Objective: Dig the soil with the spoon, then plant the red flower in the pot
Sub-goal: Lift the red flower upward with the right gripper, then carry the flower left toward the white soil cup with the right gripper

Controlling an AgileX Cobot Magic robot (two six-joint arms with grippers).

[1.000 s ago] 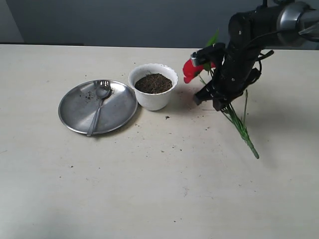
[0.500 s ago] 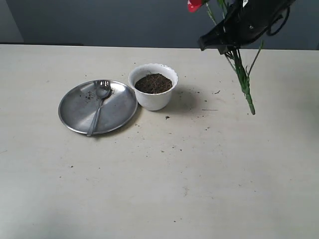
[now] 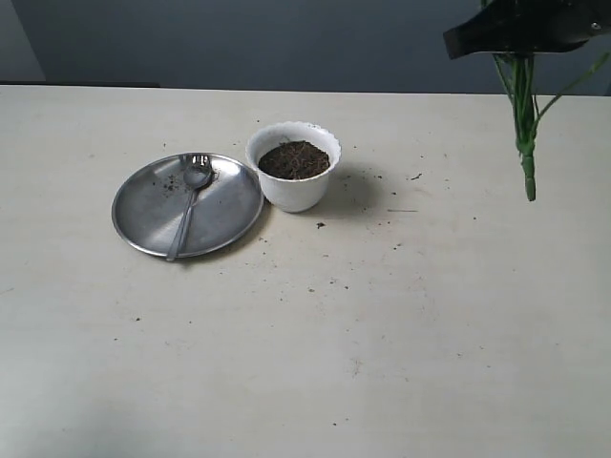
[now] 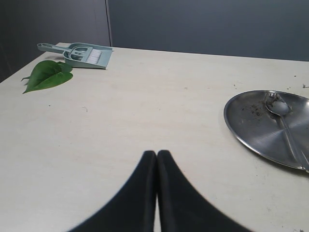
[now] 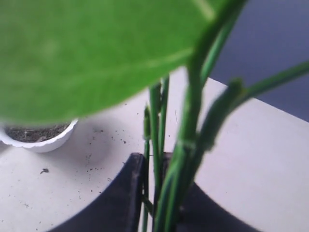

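Note:
The white pot [image 3: 293, 181] stands mid-table with dark soil [image 3: 294, 159] in it. Left of it, the spoon [image 3: 191, 196] lies on a round steel plate [image 3: 143, 205]. High at the top right, my right gripper [image 3: 468, 38] is shut on the red flower's green stems [image 3: 523, 124], which hang down clear of the table. The red petals are above the picture's edge. In the right wrist view, the stems [image 5: 159, 145] sit between the jaws of the right gripper [image 5: 157, 162] under a broad leaf [image 5: 96, 48], with the pot [image 5: 41, 140] beyond. My left gripper [image 4: 157, 153] is shut and empty, left of the plate [image 4: 251, 125].
Soil crumbs [image 3: 320, 226] are scattered on the table round the pot. A grey-green dustpan with a brush [image 4: 79, 54] and a loose green leaf [image 4: 46, 75] lie at the far left corner of the table.
My right gripper has lifted the flower from beside the pot, up and to the right. The petals have left the exterior view. Pot, plate and spoon have not moved.

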